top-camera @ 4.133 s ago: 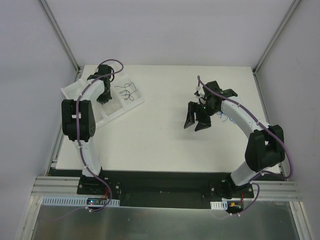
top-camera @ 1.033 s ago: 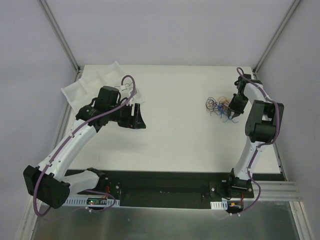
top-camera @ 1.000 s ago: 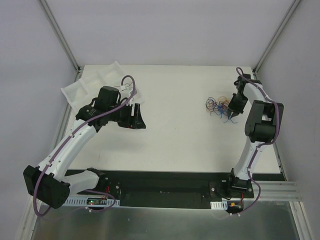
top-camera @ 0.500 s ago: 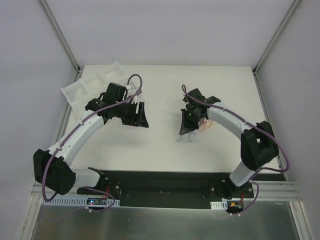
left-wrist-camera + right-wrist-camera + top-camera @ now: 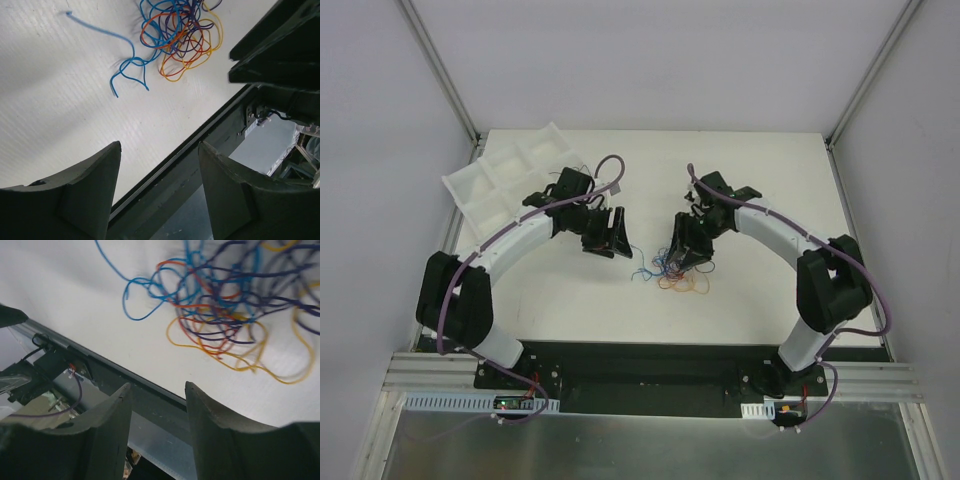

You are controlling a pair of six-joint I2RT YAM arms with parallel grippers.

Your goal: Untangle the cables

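blue tail (image 5: 132,59) before the wide left hand (image 5: 159,195) is judged the best hold; cables (image 5: 676,273) are taken as limp, light; right hand (image 5: 157,415) is spread empty too.

- Top external: looks down from high above and behind the arm bases; takes in the whole table (image 5: 770,170) from afar.
- Left wrist: sits close over the table, with the cables (image 5: 182,37) at 12 o'clock.
- Right wrist: sits closer still, with the same cables at 1 o'clock.
- Shares those cables across all three views.
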